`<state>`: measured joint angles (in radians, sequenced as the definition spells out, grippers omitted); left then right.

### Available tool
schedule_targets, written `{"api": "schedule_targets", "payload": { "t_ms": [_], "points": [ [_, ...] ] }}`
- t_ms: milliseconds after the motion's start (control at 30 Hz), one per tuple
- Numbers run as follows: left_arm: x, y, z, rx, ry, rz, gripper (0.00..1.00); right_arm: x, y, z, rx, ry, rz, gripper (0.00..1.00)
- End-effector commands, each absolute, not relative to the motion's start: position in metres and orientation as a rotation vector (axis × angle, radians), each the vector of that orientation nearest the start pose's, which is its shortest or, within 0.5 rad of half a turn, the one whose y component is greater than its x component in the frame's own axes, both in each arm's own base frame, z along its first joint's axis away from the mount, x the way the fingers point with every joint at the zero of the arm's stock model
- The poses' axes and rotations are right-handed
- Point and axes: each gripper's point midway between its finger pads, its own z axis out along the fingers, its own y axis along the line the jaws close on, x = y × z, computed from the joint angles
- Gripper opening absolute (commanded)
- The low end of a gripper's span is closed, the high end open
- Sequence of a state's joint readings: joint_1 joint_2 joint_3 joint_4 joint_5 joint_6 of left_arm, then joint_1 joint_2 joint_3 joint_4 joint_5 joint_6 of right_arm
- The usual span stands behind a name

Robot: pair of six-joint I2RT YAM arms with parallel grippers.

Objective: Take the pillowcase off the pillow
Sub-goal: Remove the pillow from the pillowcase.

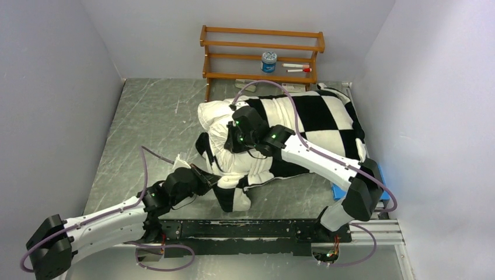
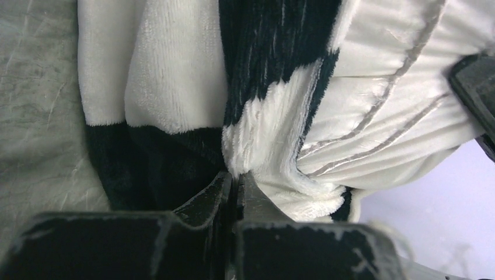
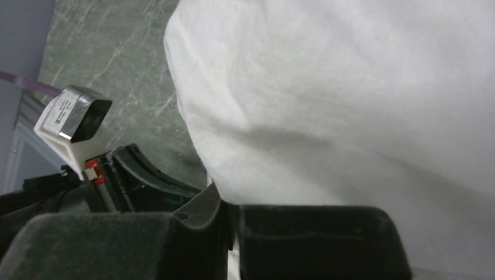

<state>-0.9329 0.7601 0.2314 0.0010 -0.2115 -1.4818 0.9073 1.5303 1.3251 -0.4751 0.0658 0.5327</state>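
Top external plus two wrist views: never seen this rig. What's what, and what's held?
The machine is two robot arms, the left arm and the right arm, bolted at the near edge of a table. The top external view looks down from above and behind them. Each wrist view comes from a camera on one arm's wrist. On the table lies a white pillow, partly out of a black-and-white checkered pillowcase. The left gripper is shut on a fold of the pillowcase. The right gripper is shut on the bare pillow. A wooden shelf stands at the back.
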Motion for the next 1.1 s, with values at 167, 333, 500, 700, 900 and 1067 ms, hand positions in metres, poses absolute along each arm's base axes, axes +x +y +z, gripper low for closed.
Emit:
{"api": "schedule_targets", "payload": {
  "t_ms": [167, 333, 500, 700, 900, 1067],
  "points": [
    [0.134, -0.188, 0.032, -0.536, 2.533, -0.662, 0.18, 0.291, 0.343, 0.331, -0.266, 1.875, 0.905, 0.00],
    [0.183, -0.176, 0.134, -0.477, 2.306, -0.552, 0.60, 0.262, 0.344, 0.299, -0.346, 1.981, 0.978, 0.00],
    [0.211, -0.179, 0.156, -0.442, 2.300, -0.592, 0.69, 0.252, 0.337, 0.299, -0.326, 1.977, 1.012, 0.00],
    [0.232, -0.210, 0.179, -0.363, 2.220, -0.837, 0.78, 0.251, 0.337, 0.302, -0.335, 1.974, 1.009, 0.00],
    [0.231, -0.241, 0.220, -0.269, 2.150, -1.072, 0.78, 0.250, 0.337, 0.296, -0.343, 1.992, 1.006, 0.00],
    [0.233, -0.224, 0.211, -0.358, 2.174, -0.992, 0.83, 0.249, 0.338, 0.297, -0.350, 1.991, 1.015, 0.00]
  ]
}}
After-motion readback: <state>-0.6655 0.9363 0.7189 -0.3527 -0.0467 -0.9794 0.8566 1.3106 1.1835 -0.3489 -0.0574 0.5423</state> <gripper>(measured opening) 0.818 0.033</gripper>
